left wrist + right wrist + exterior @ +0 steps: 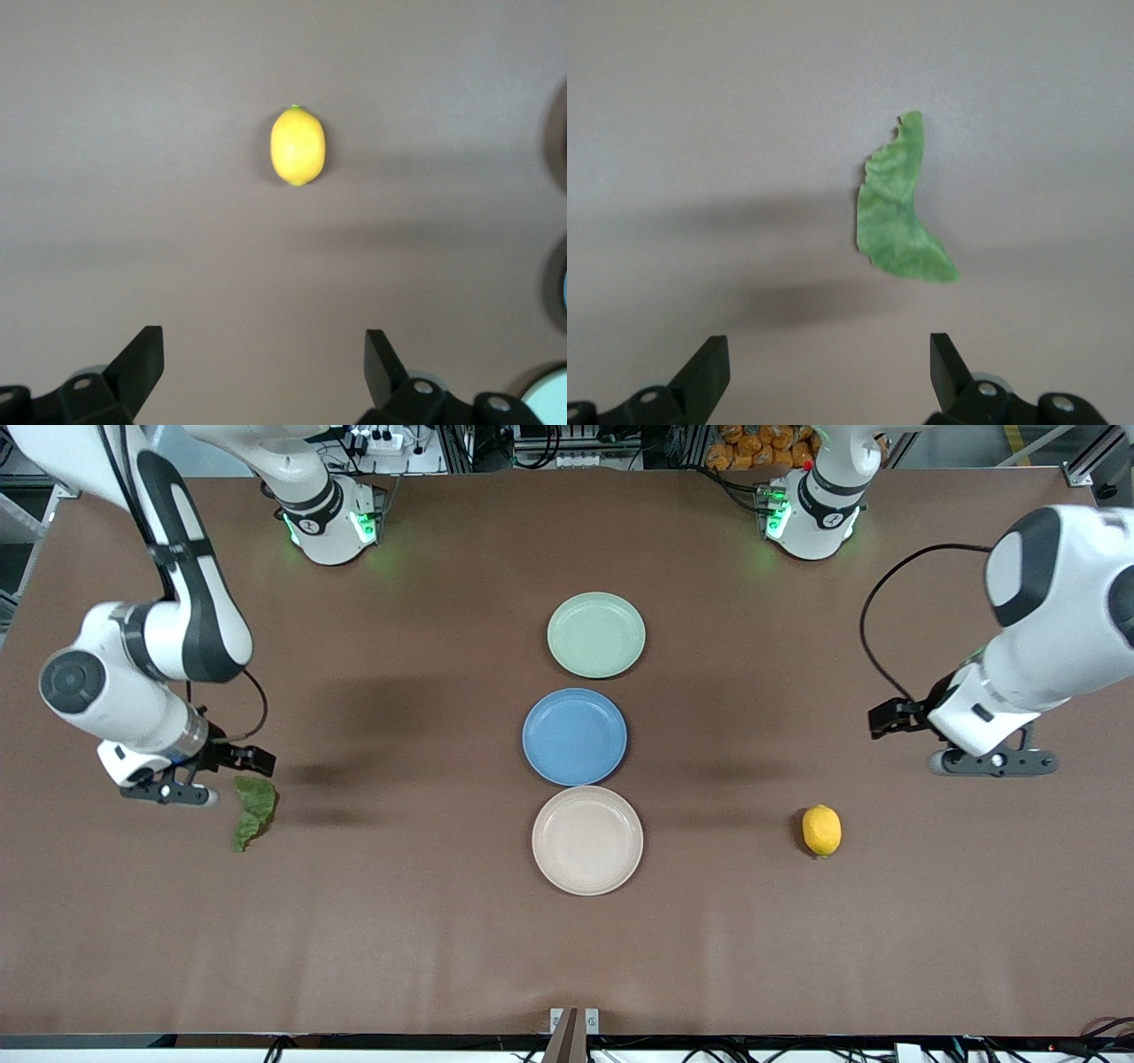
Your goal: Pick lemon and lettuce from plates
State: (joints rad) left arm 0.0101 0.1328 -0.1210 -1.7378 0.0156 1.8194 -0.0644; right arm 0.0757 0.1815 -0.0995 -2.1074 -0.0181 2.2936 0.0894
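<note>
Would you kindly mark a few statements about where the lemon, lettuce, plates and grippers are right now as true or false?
1. The lemon lies on the beige plate. False: it lies on the bare table, toward the left arm's end.
2. The mint green plate, blue plate and beige plate are all empty. True.
3. The right gripper holds the lettuce. False: it is open, and the lettuce lies on the table.
4. The left gripper is open, holding nothing. True.
5. The blue plate sits between the other two plates. True.
</note>
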